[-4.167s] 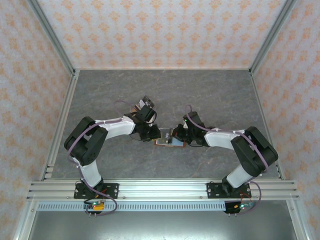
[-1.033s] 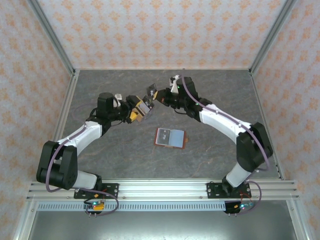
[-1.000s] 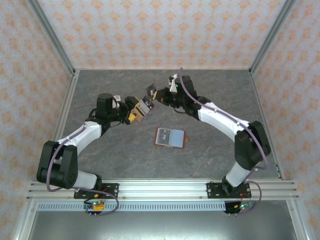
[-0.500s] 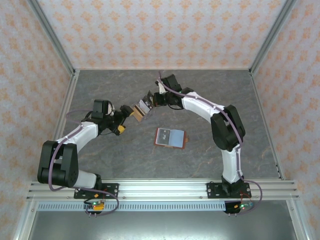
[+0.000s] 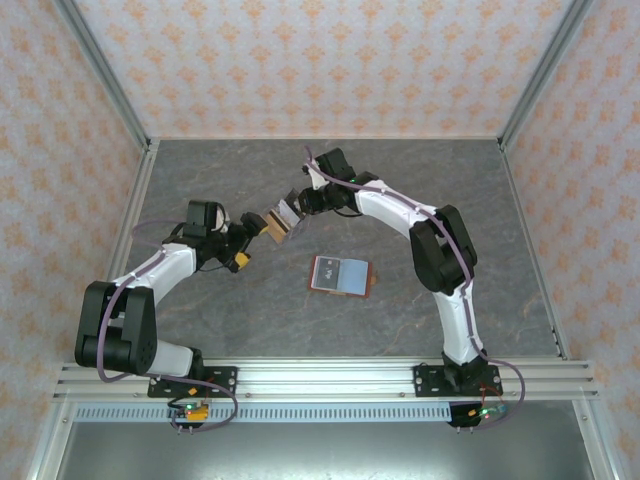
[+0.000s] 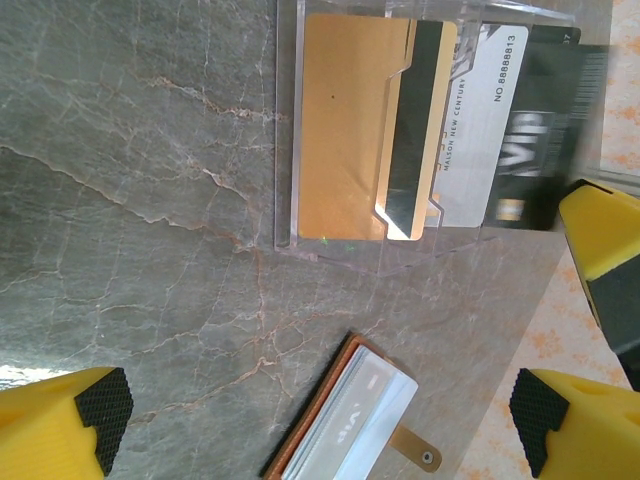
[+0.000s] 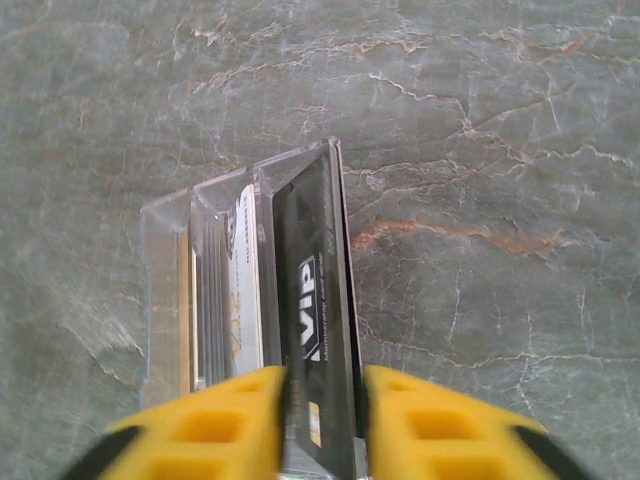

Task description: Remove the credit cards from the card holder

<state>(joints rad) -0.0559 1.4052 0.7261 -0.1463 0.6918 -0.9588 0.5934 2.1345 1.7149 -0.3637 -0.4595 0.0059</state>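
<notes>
Top external: snag risk at clear tray (image 5: 280, 218).
Left end effector (image 5: 250, 240) wide open at tray's 8 o'clock; right end effector (image 5: 293, 205) flanking black card (image 7: 320, 300), pinched or freed cannot tell, so backing off could drag it or tip tray; card holder (image 5: 340, 275) open on table (image 5: 480, 190), 5 o'clock of tray. Card faces legible from left wrist, edges from right wrist.

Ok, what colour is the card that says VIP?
Black, with pale letters. The VIP card shows best in the right wrist view.
</notes>
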